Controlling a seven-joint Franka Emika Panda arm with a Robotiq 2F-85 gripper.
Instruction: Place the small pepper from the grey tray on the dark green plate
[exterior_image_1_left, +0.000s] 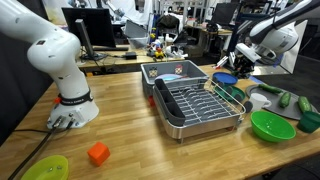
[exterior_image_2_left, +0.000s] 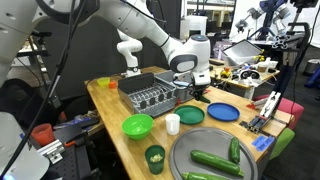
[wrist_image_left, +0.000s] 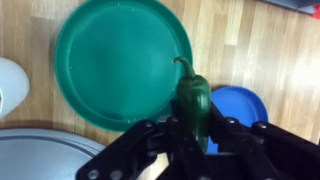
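The long wooden surface (exterior_image_1_left: 130, 112) carried everything. At one end of it lay the flat, pale grey round tray (exterior_image_2_left: 205, 142), with larger green cucumbers (exterior_image_2_left: 210, 158) lying in it. Just beside the tray, further in from that end, sat the dull dark green round plate (wrist_image_left: 115, 60), bare. A blue round plate (wrist_image_left: 243, 105) lay close beside it, though I could not tell whether the rims touched. My black pincer (wrist_image_left: 195, 128) hung above the two plates, narrowed around the small dark green pepper (wrist_image_left: 195, 98). It gripped the pepper's body, and the stem end pointed out over the green plate's rim. I judged the pepper light, fairly firm, waxy-skinned and tapered, so it could slip or swivel. The thick middle seemed the right place to hold it. It hung over the plate's edge nearest the blue one, so I reckoned a short move inward was needed before letting go.
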